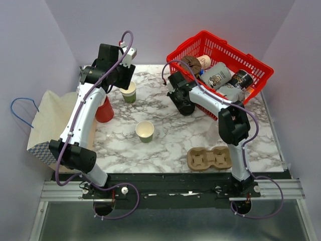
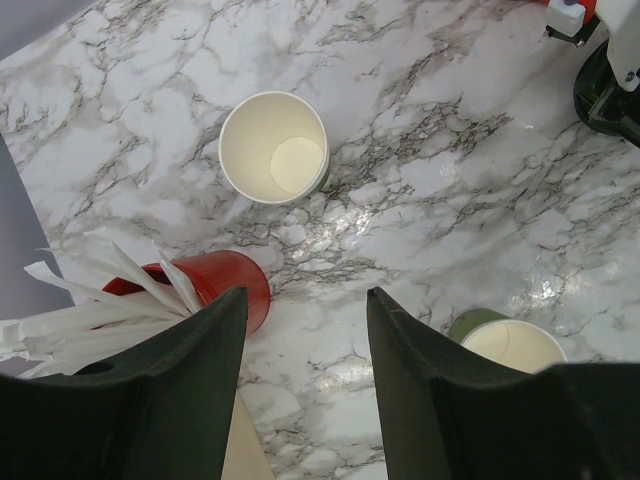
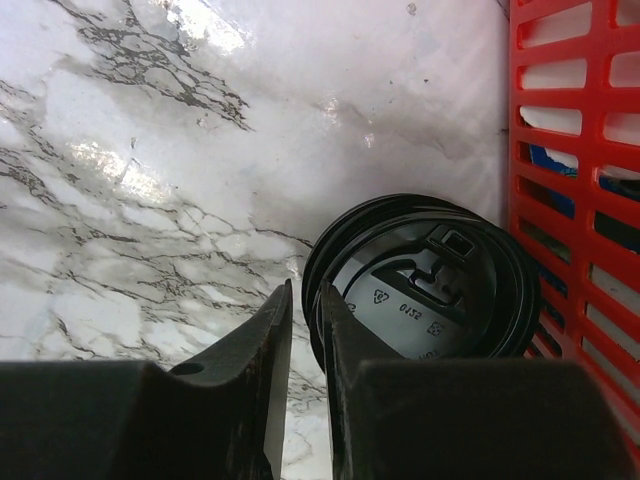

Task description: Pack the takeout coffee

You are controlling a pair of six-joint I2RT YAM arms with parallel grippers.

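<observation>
Two olive-green paper cups with cream insides stand lidless on the marble table. One (image 1: 145, 131) is mid-table and also shows in the left wrist view (image 2: 273, 147). The other (image 1: 129, 93) is at the back, just below my left gripper (image 1: 125, 76), and shows in the upper middle of that view. No lidded cup is in view. My left gripper (image 2: 305, 295) is open and empty above bare marble. A stack of black lids (image 3: 430, 280) lies against the red basket. My right gripper (image 3: 305, 285) (image 1: 183, 105) is closed to a narrow slit on the top lid's left rim.
A red cup (image 1: 104, 111) holding white paper-wrapped straws (image 2: 215, 285) stands at the left. A cardboard cup carrier (image 1: 209, 158) lies near the front. A red basket (image 1: 256, 68) of packaged goods sits at the back right (image 3: 575, 200). A paper bag (image 1: 50, 120) is at the left edge.
</observation>
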